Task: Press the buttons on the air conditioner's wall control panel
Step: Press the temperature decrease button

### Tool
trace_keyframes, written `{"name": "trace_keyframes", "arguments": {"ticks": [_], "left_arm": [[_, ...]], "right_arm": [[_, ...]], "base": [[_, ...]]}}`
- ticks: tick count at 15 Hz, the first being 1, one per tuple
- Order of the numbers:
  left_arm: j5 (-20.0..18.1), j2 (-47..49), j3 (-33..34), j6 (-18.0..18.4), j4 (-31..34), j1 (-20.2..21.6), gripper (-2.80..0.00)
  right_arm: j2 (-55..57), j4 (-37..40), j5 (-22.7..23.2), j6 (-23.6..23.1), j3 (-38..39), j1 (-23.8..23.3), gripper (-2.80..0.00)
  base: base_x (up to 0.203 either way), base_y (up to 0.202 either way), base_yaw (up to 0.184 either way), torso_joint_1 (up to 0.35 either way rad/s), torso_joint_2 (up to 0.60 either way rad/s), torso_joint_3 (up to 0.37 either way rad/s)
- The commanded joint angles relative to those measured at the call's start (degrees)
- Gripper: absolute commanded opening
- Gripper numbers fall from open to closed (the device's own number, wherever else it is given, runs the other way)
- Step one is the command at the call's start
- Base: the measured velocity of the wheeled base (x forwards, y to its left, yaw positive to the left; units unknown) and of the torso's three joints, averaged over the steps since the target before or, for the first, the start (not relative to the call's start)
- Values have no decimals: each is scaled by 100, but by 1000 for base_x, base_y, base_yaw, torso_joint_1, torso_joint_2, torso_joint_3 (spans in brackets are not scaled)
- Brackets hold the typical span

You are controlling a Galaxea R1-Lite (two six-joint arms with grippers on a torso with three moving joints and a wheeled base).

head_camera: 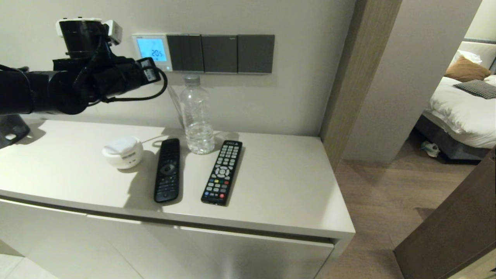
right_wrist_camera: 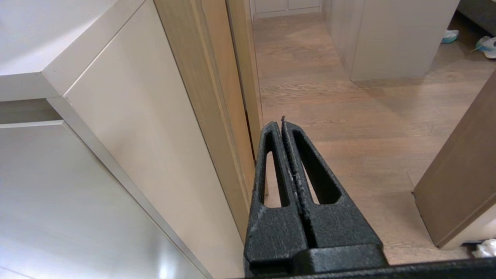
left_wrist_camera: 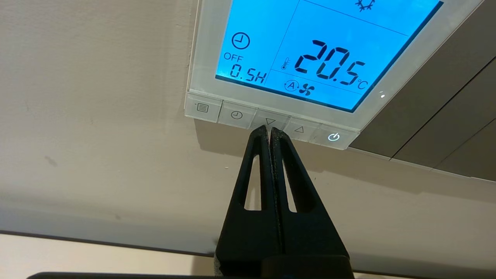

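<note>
From the head view, your left arm [head_camera: 77, 83] hides the wall control panel [head_camera: 152, 50]'s lower left corner; its buttons [left_wrist_camera: 270, 123] are too small there. Left wrist view crops the screen's top.

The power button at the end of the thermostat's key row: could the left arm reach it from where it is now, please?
Probably yes. The left gripper, fingers shut, sits at the down-arrow key, and the power button lies two keys along the same row, the up-arrow key between. A short sideways shift should do.
</note>
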Motion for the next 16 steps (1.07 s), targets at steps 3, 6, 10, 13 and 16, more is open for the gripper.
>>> {"name": "trace_keyframes", "arguments": {"ticks": [3, 6, 10, 13, 16], "left_arm": [[2, -80, 143, -12, -48, 4, -280], [2, -435, 444, -10, -104, -3, -280], [2, -600, 574, -12, -106, -4, -280], [-7, -558, 570, -10, -110, -4, -280], [0, -410, 485, -10, -115, 2, -280]], "right_arm": [[9, -2, 1, 1, 9, 2, -280], [9, -2, 1, 1, 9, 2, -280], [9, -2, 1, 1, 9, 2, -280], [9, -2, 1, 1, 9, 2, -280], [9, -2, 1, 1, 9, 2, -280]], "base": [[0, 0, 0, 0, 0, 0], [0, 0, 0, 0, 0, 0], [0, 0, 0, 0, 0, 0], [0, 0, 0, 0, 0, 0], [0, 0, 0, 0, 0, 0]]}}
